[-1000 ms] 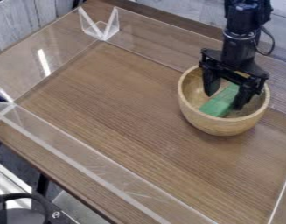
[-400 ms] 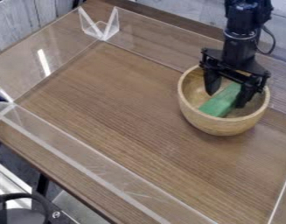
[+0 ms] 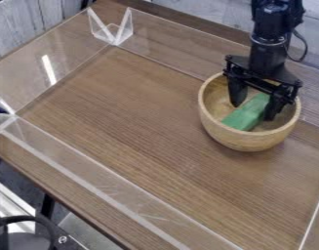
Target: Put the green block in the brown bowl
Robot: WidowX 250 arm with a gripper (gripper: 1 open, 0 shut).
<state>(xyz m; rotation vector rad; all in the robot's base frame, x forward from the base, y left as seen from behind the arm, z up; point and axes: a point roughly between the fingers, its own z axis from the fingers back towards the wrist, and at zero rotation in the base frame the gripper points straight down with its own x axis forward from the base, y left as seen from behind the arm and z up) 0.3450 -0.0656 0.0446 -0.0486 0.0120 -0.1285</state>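
Note:
The brown bowl [image 3: 227, 135] stands on the right side of the wooden table. Inside it the green block [image 3: 247, 113] lies slanted against the bowl's inner wall. My black gripper [image 3: 259, 96] hangs straight down into the bowl, open, with its fingers either side of the block's upper end. Whether the fingers touch the block cannot be told. The block's far end is partly hidden behind the fingers.
Clear acrylic walls [image 3: 70, 166] fence the wooden tabletop [image 3: 123, 117] at front and left. A small clear bracket [image 3: 109, 27] stands at the back left corner. The table's front edge drops off at the lower left.

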